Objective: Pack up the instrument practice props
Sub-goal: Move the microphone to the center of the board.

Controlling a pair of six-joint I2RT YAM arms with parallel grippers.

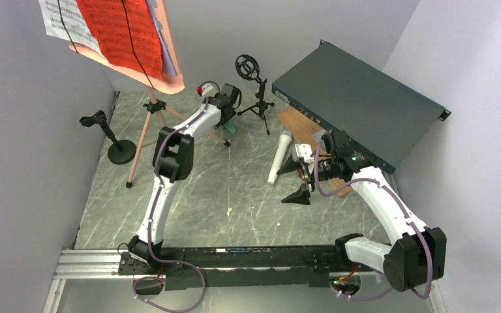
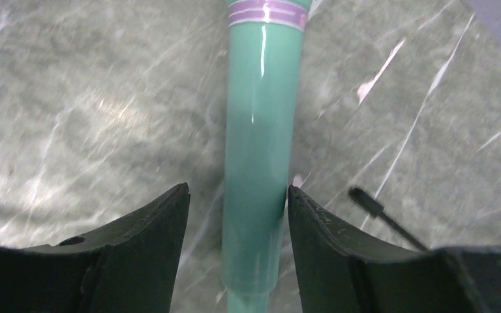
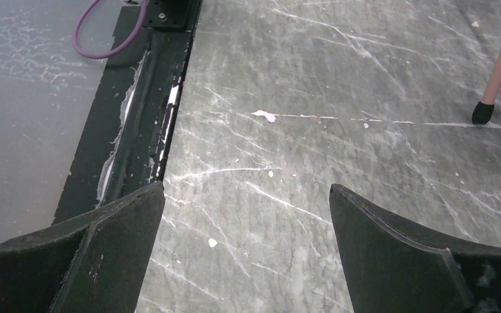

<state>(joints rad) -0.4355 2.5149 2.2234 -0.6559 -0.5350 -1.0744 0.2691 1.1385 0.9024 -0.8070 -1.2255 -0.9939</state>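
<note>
Jaws of the left gripper (image 2: 238, 190) spread astride one glossy green microphone (image 2: 261, 130) lying on the veined marble table (image 2: 72, 117); one pink tripod (image 1: 145, 127) bears three sheet-music pages (image 1: 121, 29); two black microphone mounts (image 1: 111, 140) stand; one white microphone (image 1: 279, 158) lies flat; right gripper (image 3: 246, 189) jaws gape above marble.

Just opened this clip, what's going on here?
The left pincer is open and straddles the green microphone on the table. One finger is close against it and the other shows a gap, so it has no grip yet. The right pincer is open over bare tabletop, holding nothing. The white microphone lies on the table, the sheet-music pages sit on the pink tripod, and both black microphone mounts stand unpacked.
</note>
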